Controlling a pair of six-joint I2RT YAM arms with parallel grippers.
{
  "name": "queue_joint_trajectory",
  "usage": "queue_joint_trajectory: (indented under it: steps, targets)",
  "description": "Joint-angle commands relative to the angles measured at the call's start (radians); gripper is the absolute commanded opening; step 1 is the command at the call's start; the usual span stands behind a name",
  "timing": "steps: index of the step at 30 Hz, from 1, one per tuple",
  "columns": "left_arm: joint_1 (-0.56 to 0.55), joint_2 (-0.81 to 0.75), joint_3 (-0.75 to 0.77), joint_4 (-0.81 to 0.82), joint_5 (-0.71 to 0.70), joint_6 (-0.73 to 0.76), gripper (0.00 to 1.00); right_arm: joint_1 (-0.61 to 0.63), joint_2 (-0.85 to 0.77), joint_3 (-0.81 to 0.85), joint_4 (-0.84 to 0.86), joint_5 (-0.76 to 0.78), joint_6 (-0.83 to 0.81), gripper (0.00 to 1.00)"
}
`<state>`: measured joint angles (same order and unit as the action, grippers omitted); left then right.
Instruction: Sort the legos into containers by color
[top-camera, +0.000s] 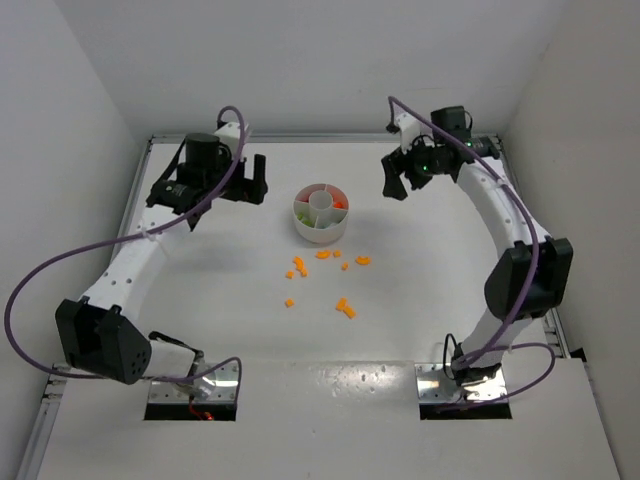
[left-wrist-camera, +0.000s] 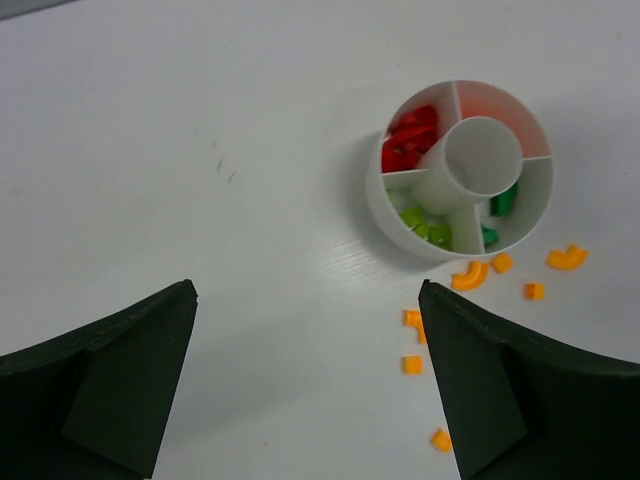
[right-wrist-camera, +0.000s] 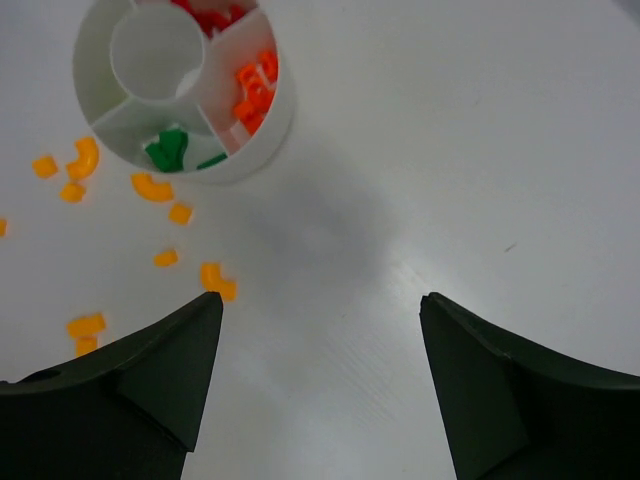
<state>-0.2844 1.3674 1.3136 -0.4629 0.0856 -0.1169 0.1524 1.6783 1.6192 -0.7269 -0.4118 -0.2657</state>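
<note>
The round white dish (top-camera: 320, 232) stands at mid-table, its wedges round a small central cup (left-wrist-camera: 483, 152). Red legos (left-wrist-camera: 410, 140), light green legos (left-wrist-camera: 425, 225) and dark green legos (left-wrist-camera: 503, 200) lie in separate wedges; orange legos (right-wrist-camera: 255, 90) fill another. Several loose orange legos (top-camera: 345, 307) lie scattered on the table in front of the dish. My left gripper (top-camera: 250, 182) (left-wrist-camera: 307, 290) hovers left of the dish, open and holding nothing. My right gripper (top-camera: 398, 180) (right-wrist-camera: 321, 297) hovers right of the dish, also open and holding nothing.
White walls close in the table at the back and both sides, with a raised table rim (top-camera: 320, 138) along the back. Purple cables (top-camera: 60, 265) loop off both arms. A curved orange brick (left-wrist-camera: 470, 275) lies against the dish's foot.
</note>
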Motion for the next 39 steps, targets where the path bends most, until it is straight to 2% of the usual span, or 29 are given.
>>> queue_joint_trajectory:
  steps: [1,5,10,12,16,19,25,31,39]
  targets:
    - [0.065,-0.082,-0.027,-0.031,0.035,0.006,1.0,0.015,0.07,-0.056,-0.117,-0.071,-0.126,0.79]
    - [0.108,-0.082,-0.094,-0.082,0.039,0.057,1.0,0.036,0.05,-0.223,-0.054,-0.082,-0.243,0.78]
    - [0.163,-0.091,-0.177,-0.082,0.088,0.082,1.0,0.093,0.064,-0.291,-0.034,-0.071,-0.306,0.83]
    - [0.175,-0.091,-0.192,-0.082,0.137,0.103,0.98,0.108,0.083,-0.3,-0.045,-0.062,-0.339,1.0]
    - [0.214,-0.073,-0.215,-0.082,0.195,0.125,0.97,0.176,0.115,-0.355,-0.025,-0.01,-0.372,1.0]
    - [0.235,-0.047,-0.224,-0.072,0.209,0.125,1.0,0.214,0.115,-0.403,0.044,0.048,-0.386,1.0]
    - [0.257,-0.037,-0.243,-0.052,0.235,0.125,1.0,0.279,0.167,-0.403,0.092,0.122,-0.408,0.99]
    - [0.275,-0.017,-0.243,-0.042,0.269,0.143,1.0,0.308,0.21,-0.403,0.147,0.179,-0.408,0.97]
    - [0.284,0.001,-0.243,-0.033,0.269,0.143,1.0,0.337,0.242,-0.412,0.216,0.211,-0.397,0.9]
